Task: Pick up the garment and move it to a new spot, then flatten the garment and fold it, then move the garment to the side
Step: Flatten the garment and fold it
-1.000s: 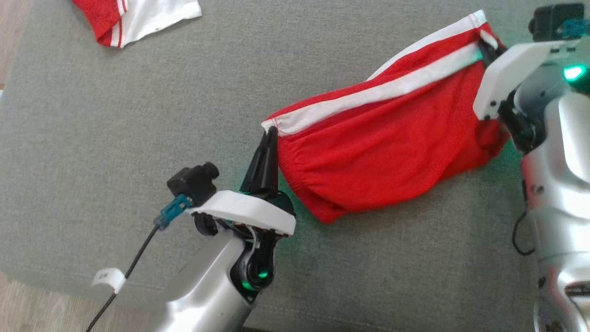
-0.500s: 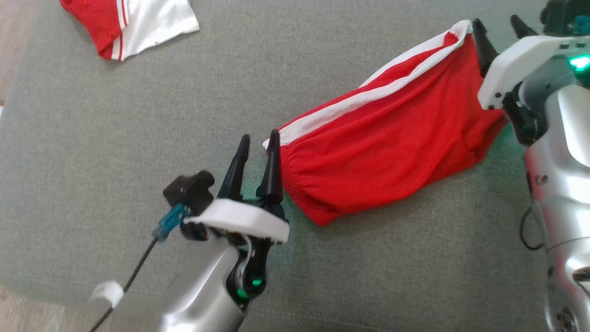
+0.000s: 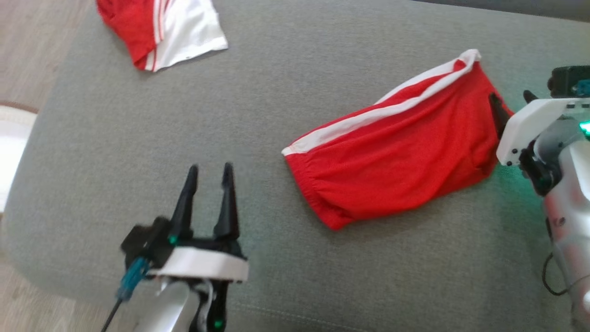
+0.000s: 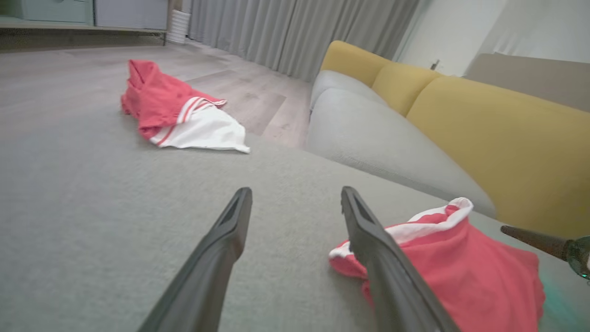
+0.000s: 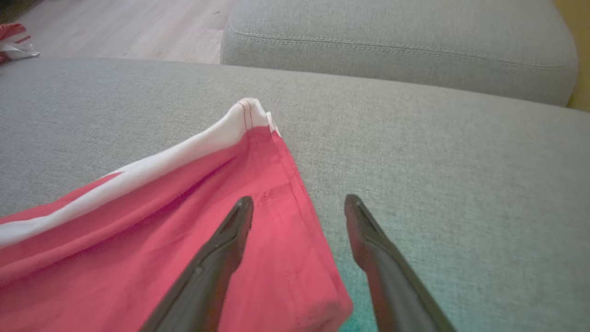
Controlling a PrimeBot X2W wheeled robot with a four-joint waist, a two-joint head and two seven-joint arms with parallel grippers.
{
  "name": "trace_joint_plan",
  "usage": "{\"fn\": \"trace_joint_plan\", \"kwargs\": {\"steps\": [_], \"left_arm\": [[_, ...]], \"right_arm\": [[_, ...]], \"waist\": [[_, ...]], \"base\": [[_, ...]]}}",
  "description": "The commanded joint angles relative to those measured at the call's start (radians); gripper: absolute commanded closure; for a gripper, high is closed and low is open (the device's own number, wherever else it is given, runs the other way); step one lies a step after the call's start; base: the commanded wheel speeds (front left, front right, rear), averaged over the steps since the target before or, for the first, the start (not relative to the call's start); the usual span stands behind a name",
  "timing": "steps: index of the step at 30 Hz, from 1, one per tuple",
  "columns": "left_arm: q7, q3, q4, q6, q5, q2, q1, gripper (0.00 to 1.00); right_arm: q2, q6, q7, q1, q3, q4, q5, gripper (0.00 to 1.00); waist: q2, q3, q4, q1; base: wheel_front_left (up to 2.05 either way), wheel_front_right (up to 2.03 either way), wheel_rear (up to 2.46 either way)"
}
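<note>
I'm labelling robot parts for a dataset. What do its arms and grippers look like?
The left gripper and right gripper each have two tapered black fingers on a white plate. The forearms are silver-grey with green lights. A black camera block with a teal connector and black cable sits at the left wrist.

Silver forearms [image 3: 567, 207], white wrist plates [image 3: 203, 268], black-fingered left hand [image 3: 209, 167], teal plug [image 3: 132, 278].
</note>
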Motion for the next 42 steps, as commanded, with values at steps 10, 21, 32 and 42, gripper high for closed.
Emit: {"fn": "trace_joint_plan", "kwargs": {"steps": [10,21,32,42], "left_arm": [[-0.008,0.084,-0.115,0.043,0.008,0.027,0.107,0.00],[-0.005,0.081,-0.129,0.047,0.034,0.042,0.123,0.00],[0.010,0.100,-0.150,0.075,0.029,0.081,0.184,0.00],[0.012,0.102,-0.172,0.091,0.023,0.089,0.228,0.00]], "right_arm": [[-0.033,-0.001,0.081,0.037,-0.028,0.086,0.041,0.00],[0.026,-0.001,-0.013,0.058,-0.023,0.095,0.070,1.00],[0.094,-0.001,-0.183,0.194,-0.065,0.032,0.143,1.00],[0.147,-0.001,-0.244,0.407,-0.137,-0.158,0.159,1.00]], "waist": [[-0.0001,0.011,0.074,0.0002],[-0.0001,-0.050,0.013,0.0002],[-0.0001,-0.175,-0.171,0.0002],[-0.0001,-0.196,-0.282,0.0002]], "base": [[0.00,0.00,0.00],[0.00,0.00,0.00],[0.00,0.00,0.00],[0.00,0.00,0.00]]}}
